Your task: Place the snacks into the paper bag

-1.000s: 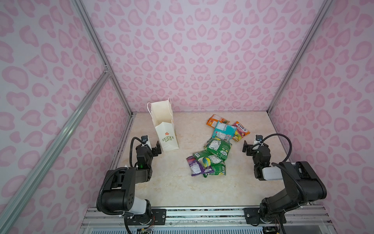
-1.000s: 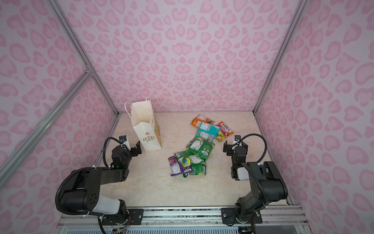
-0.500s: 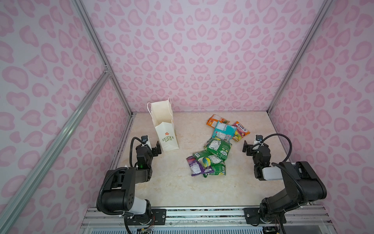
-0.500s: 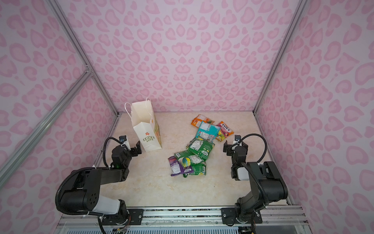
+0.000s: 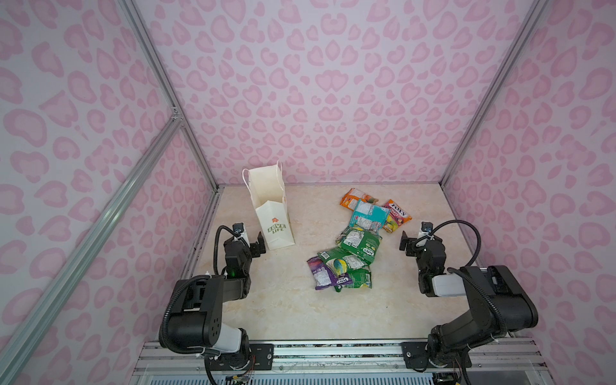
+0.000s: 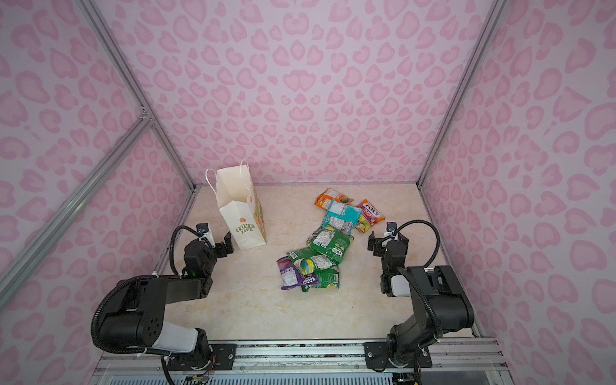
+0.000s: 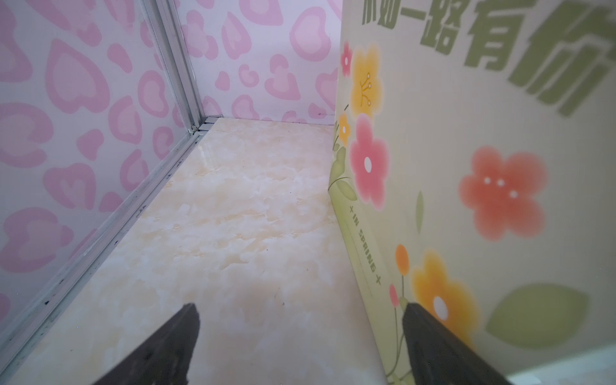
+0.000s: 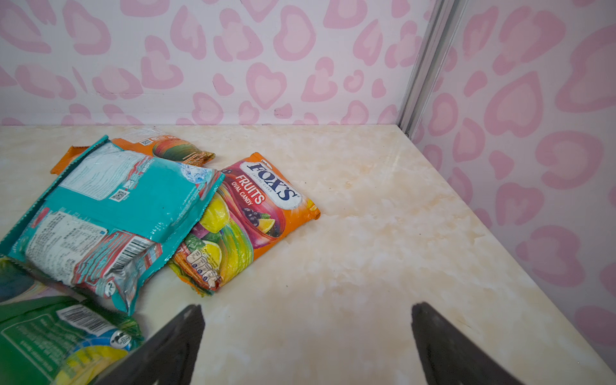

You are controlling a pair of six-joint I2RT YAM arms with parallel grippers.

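The white paper bag (image 5: pixel 271 213) (image 6: pixel 241 213) stands upright and open at the back left. Its flowered side panel (image 7: pixel 483 166) fills one side of the left wrist view. My left gripper (image 5: pixel 251 241) (image 7: pixel 301 305) sits low beside the bag's base, open and empty. The snacks lie loose mid-table: an orange packet (image 5: pixel 358 198), a teal one (image 5: pixel 368 215) (image 8: pixel 110 206), a pink-red FOX'S one (image 5: pixel 395 215) (image 8: pixel 253 213), green ones (image 5: pixel 358 245) and a purple one (image 5: pixel 321 273). My right gripper (image 5: pixel 418 238) (image 8: pixel 308 306) rests open and empty just right of the pile.
Pink heart-patterned walls with aluminium posts (image 5: pixel 196 146) close in the cream marble table (image 5: pixel 283 306) on three sides. A metal rail (image 5: pixel 333 353) carrying both arm bases runs along the front edge.
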